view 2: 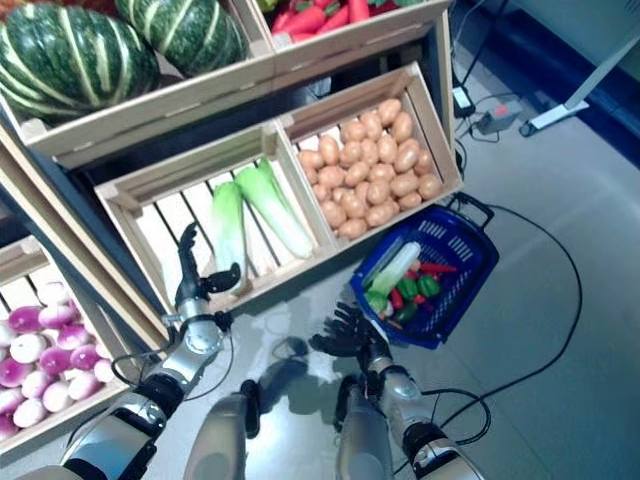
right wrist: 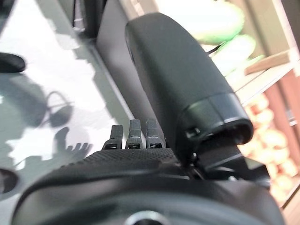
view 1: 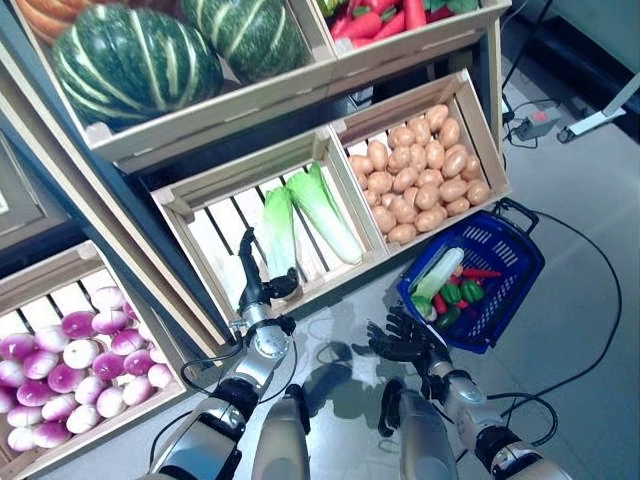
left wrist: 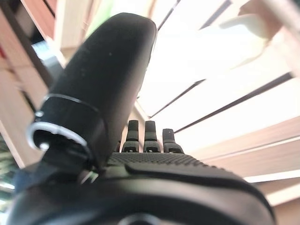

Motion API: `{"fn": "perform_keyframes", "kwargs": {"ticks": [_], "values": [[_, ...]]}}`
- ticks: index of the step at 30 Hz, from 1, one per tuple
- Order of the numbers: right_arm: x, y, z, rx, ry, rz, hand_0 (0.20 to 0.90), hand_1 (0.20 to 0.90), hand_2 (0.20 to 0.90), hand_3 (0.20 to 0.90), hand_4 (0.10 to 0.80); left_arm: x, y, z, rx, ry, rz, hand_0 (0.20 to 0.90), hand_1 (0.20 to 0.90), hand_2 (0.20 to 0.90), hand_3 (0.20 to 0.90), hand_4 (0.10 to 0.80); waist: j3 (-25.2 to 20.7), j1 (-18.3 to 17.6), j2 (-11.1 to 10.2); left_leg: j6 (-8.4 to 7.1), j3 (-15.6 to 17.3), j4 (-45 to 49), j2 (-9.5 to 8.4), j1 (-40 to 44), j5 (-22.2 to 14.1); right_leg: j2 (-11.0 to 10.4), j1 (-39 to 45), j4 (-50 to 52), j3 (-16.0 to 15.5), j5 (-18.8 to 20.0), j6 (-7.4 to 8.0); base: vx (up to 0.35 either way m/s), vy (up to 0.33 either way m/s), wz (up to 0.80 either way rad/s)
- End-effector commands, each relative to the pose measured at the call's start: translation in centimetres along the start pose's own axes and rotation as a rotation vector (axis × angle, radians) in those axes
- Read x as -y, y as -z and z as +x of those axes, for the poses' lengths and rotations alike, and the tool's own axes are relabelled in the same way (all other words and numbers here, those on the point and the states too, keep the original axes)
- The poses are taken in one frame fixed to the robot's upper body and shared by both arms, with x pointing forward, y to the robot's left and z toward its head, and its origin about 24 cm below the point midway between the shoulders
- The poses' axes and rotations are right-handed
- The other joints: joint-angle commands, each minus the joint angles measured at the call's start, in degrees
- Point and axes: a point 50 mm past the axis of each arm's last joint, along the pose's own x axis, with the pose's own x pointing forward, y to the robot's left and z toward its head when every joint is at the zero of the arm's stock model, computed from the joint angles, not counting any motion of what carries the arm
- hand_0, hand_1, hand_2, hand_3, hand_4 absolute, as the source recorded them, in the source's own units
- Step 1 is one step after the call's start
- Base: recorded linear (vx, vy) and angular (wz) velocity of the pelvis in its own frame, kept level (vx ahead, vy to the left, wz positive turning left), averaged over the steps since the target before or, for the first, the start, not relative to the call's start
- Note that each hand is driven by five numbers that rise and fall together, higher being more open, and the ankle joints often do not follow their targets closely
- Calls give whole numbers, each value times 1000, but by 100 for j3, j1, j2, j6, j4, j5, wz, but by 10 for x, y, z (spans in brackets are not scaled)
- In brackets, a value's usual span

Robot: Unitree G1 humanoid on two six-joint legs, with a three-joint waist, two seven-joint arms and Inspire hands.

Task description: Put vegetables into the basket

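Note:
Two pale green cabbages (view 1: 300,218) lie in the slatted wooden crate (view 1: 200,190) in front of me. My left hand (view 1: 254,290) is raised at that crate's front edge, fingers straight and open, thumb pointing toward the nearer cabbage (view 2: 228,225), holding nothing. A blue basket (view 1: 505,262) stands on the floor to the right, holding a cabbage (view 1: 438,274) and red and green peppers (view 1: 463,291). My right hand (view 1: 405,338) hovers open over the floor just left of the basket, empty.
A crate of potatoes (view 1: 422,170) sits right of the cabbage crate. Purple-white onions (view 1: 70,360) fill a crate at lower left. Striped green pumpkins (view 1: 135,60) and red peppers (view 1: 375,20) sit on the shelf above. Cables run across the floor by the basket.

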Motion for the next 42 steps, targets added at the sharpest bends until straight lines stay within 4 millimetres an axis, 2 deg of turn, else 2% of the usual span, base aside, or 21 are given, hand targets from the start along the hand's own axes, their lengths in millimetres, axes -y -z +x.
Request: {"fn": "perform_keyframes", "kwargs": {"ticks": [1,7,17,23,30,35,42], "values": [[-2,-21,5,101,11,27,900,900,900,900,800,4,-61,18,192,-146,-192,900,900,900,900,800,-81,-106,68,155,-33,447,31,-260,-415,-86,18,476,254,-228,-145,-67,20,-4],[12,-18,3,80,61,31,900,900,900,900,800,-11,-70,29,164,-338,-293,900,900,900,900,800,9,-174,57,157,-89,985,56,-687,-673,-111,-477,986,344,-410,-151,-21,11,3],[30,-23,-3,101,122,25,900,900,900,900,800,-16,-101,42,242,-344,-334,900,900,900,900,800,162,-265,33,188,-143,1533,65,-1213,-933,-67,-1081,1432,461,-526,-116,-6,13,1],[35,-32,-3,128,123,20,900,900,900,900,800,-33,-122,65,228,-391,-341,900,900,900,900,800,273,-377,-67,203,-122,1865,130,-1564,-1065,8,-1454,1663,541,-562,-98,-10,11,-3],[46,-28,-8,101,134,-15,900,900,900,900,800,-44,-153,83,282,-368,-334,900,900,900,900,800,428,-500,-139,251,-125,2236,230,-1935,-1198,80,-1821,1930,606,-623,-105,-14,6,-4],[52,-25,-11,83,136,-50,900,900,900,900,800,-49,-159,89,279,-385,-290,900,900,900,900,800,485,-548,-142,282,-136,2326,250,-2084,-1208,115,-1956,1980,623,-617,-117,-12,2,-6],[52,-33,-7,96,145,-70,900,900,900,900,800,-59,-157,101,201,-408,-276,900,900,900,900,800,538,-616,-164,281,-134,2489,260,-2329,-1229,181,-2181,2081,656,-611,-137,-17,1,0]]}}
